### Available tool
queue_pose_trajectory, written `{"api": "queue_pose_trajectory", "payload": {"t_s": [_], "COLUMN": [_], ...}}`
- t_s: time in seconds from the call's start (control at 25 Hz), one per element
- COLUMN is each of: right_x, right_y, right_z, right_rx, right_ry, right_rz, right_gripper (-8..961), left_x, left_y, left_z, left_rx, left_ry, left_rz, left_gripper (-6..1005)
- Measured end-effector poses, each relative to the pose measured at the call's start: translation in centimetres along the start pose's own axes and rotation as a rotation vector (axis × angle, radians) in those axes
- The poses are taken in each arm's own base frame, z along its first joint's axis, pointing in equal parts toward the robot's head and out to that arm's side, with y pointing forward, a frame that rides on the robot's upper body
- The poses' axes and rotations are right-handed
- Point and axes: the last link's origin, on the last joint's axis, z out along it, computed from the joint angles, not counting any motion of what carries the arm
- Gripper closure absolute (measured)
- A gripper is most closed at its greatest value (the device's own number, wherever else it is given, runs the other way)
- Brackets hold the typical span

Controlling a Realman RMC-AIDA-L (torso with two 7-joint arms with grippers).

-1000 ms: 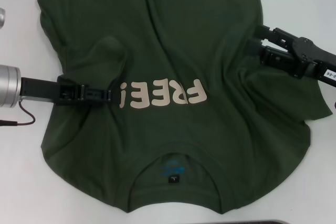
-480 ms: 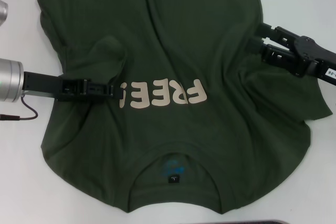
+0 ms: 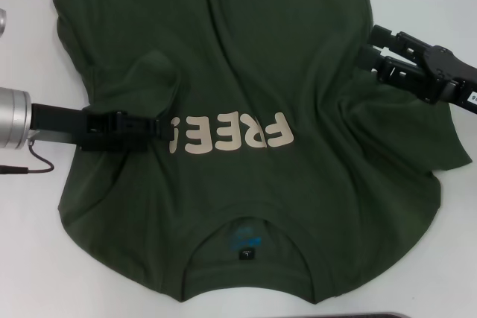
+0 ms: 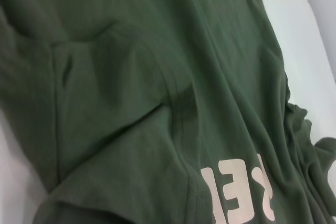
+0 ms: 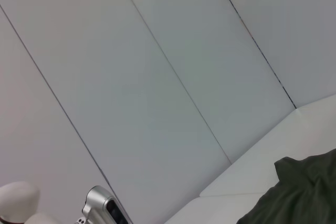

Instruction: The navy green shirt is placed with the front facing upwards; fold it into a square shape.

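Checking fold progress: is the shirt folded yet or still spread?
Mostly spread: the navy green shirt lies open, lettering and collar showing, bunched under both grippers.

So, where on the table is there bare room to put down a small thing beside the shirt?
Bare white table shows at the near left corner, below the left gripper and its cable, and at the near right corner beside the navy green shirt. The far right, beyond the right gripper, is free too. The middle is all cloth.
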Motion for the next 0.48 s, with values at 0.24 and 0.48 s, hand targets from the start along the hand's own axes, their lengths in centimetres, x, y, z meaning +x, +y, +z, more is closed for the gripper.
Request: {"api": "queue_pose_trajectory", "payload": {"t_s": [0.24,0.48], "right_x": [-0.01,0.03], "right_y": [0.0,0.01], "right_z": [-0.01,-0.05], "right_rx": [0.0,0.0], "right_ry": [0.0,0.0], "right_rz": [0.0,0.0], "right_gripper": [38,38], "left_x": [0.19,0.69], "left_y": [0.1,0.43], "left_z": [-0.05,0.11], "left_rx": [-0.007,-0.003], "left_ry": [0.011,0.011], "left_rz": [-0.075,-0.101], "left_gripper": [224,225]}}
